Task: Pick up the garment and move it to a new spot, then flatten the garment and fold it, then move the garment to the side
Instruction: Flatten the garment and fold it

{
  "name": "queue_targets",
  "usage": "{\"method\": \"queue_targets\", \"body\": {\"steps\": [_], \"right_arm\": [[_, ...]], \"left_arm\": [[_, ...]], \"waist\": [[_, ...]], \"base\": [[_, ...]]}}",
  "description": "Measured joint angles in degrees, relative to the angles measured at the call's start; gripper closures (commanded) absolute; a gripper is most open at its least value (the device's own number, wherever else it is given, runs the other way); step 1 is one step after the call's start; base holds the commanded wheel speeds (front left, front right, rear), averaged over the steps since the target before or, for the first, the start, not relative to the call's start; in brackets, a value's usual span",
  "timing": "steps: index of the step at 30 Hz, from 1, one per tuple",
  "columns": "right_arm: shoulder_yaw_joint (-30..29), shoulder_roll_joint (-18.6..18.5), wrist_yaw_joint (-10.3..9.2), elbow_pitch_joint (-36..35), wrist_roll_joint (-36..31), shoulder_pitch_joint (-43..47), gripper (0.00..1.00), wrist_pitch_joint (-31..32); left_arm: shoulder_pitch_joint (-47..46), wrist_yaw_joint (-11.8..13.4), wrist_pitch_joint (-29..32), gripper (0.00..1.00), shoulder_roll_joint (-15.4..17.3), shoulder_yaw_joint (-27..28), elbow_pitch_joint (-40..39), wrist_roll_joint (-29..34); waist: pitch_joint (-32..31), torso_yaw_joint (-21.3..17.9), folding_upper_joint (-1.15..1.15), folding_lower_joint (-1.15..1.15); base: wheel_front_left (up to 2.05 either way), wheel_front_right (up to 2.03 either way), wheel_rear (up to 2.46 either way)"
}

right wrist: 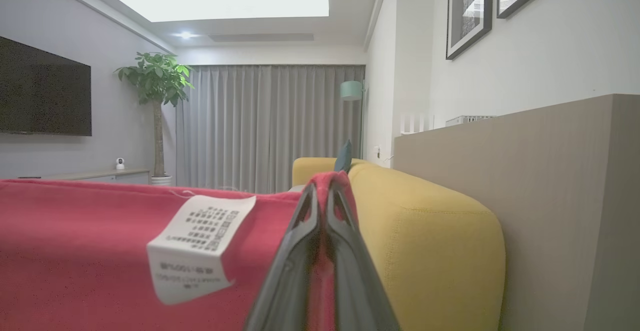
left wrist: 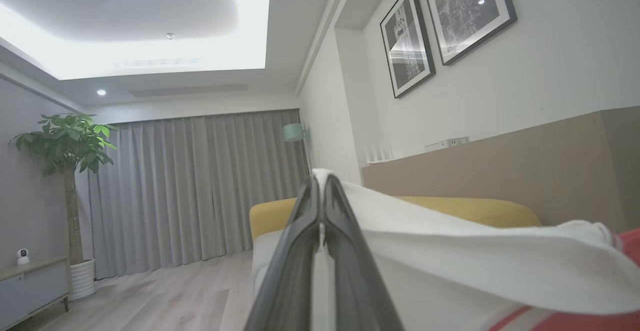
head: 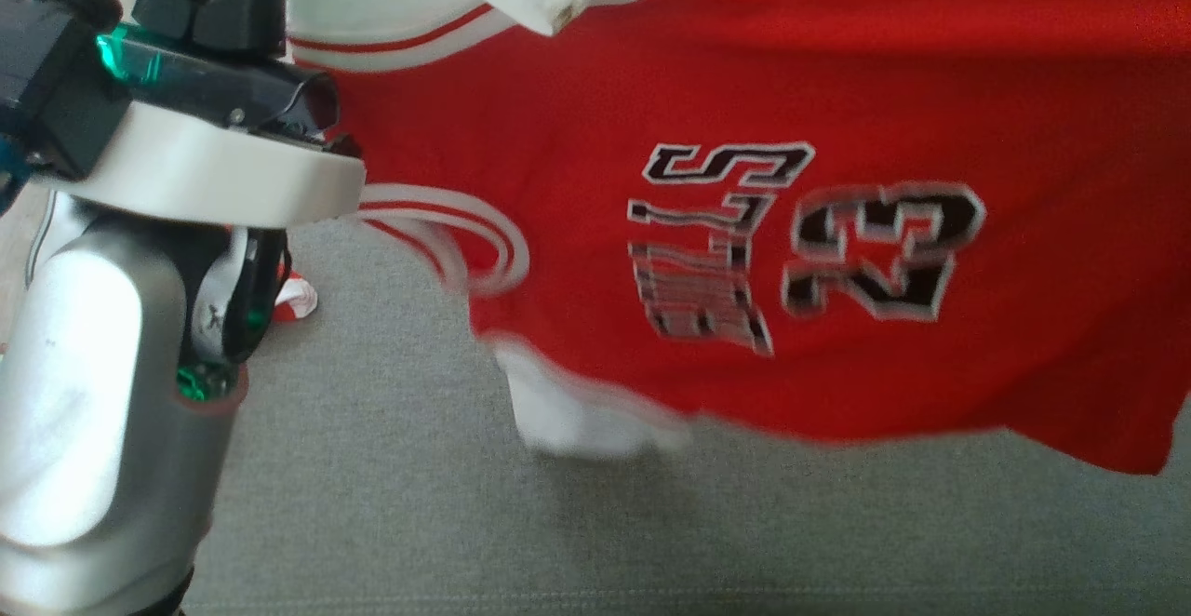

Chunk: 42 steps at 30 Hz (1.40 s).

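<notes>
The left arm's pale forearm (head: 84,393) rose at the lower left of the head view, its wrist bent toward the garment (head: 744,179). The garment, a red jersey with white, red-striped trim and black lettering, hung spread out above the grey cushion (head: 419,504), its lower edge blurred. The left gripper (left wrist: 324,183) was clamped on a white edge, and the right gripper (right wrist: 325,191) was pinched tight on a red hem. A white care label (right wrist: 197,246) lay on the red cloth beside the right fingers.

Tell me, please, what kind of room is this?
Most likely a home living room: there is a yellow sofa, a television on the wall, and a potted plant beside grey curtains.
</notes>
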Motion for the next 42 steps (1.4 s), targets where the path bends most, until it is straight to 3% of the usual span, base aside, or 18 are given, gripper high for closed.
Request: {"method": "queue_targets", "body": {"steps": [8, 16, 23, 29, 36, 42], "right_arm": [[1.2, 0.1, 0.0, 3.3, 2.1, -3.4, 1.0, 0.3], [6.9, 0.2, 0.0, 17.2, 4.1, -17.0, 1.0, -4.8], [15.3, 1.0, 0.0, 38.9, 4.7, -37.2, 1.0, -15.5], [23.1, 1.9, 0.0, 55.9, 4.9, -49.0, 1.0, -25.3], [30.9, 4.4, 0.0, 73.7, 6.9, -52.2, 1.0, -28.9], [36.7, 4.9, 0.0, 80.2, 11.6, -51.8, 1.0, -31.0]], "left_arm": [[-2.6, -0.9, 0.4, 1.0, -0.3, -0.4, 4.4, -1.2], [-15.1, -4.6, -4.6, 1.0, -3.4, -1.3, 23.2, -2.6], [-31.0, -7.0, -14.4, 1.0, -6.6, -0.2, 46.7, -2.7], [-41.4, -8.2, -17.3, 1.0, -9.4, 1.4, 58.7, -2.8], [-40.2, -10.5, -17.7, 1.0, -12.2, 1.8, 71.8, -4.9], [-34.3, -12.0, -17.7, 1.0, -13.8, 2.4, 76.0, -6.7]], "waist": [[1.5, 0.0, 0.0, 0.0], [5.9, -0.8, 0.0, 0.01], [9.0, -2.3, 0.0, 0.02], [11.8, -2.7, 0.0, 0.01], [16.8, -2.1, 0.0, 0.02], [21.2, -1.3, 0.0, 0.02]], "base": [[0.0, 0.0, 0.0], [0.0, 0.0, 0.0], [0.0, 0.0, 0.0], [0.0, 0.0, 0.0], [0.0, 0.0, 0.0], [0.0, 0.0, 0.0]]}}
